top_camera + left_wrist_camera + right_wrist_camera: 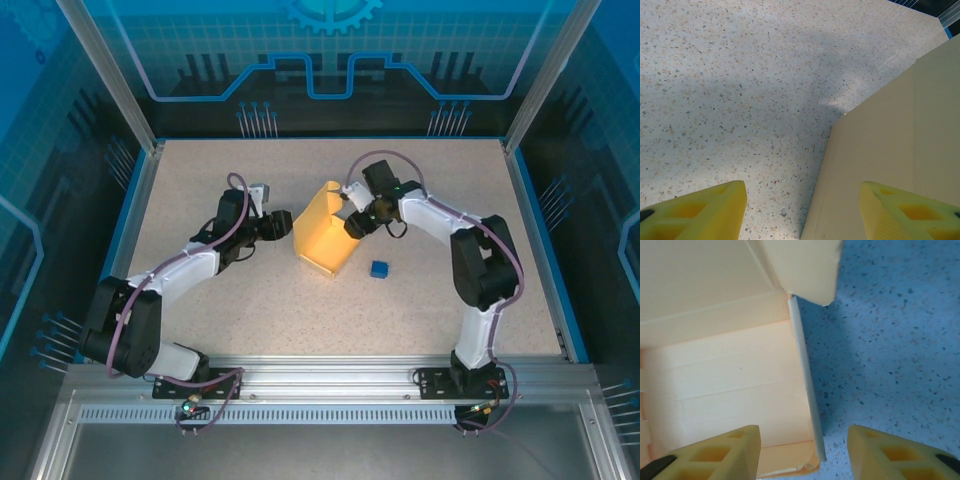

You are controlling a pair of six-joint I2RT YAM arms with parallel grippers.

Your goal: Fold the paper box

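Note:
The paper box (325, 235), pale yellow and partly folded, stands open in the middle of the table. My left gripper (283, 225) is at its left side and is open. In the left wrist view the box's flat panel (890, 165) has its edge between the yellow fingers (705, 212), with nothing pinched. My right gripper (350, 215) is at the box's upper right. In the right wrist view it (804, 455) stands open astride a thin side wall (807, 390), one finger over the box's inside (730, 375) and the other over the table. Neither finger touches the wall.
A tiny blue cube (379, 268) lies on the speckled table (250, 320) just right of the box, below the right forearm. Raised blue edges (530, 230) border the table on both sides.

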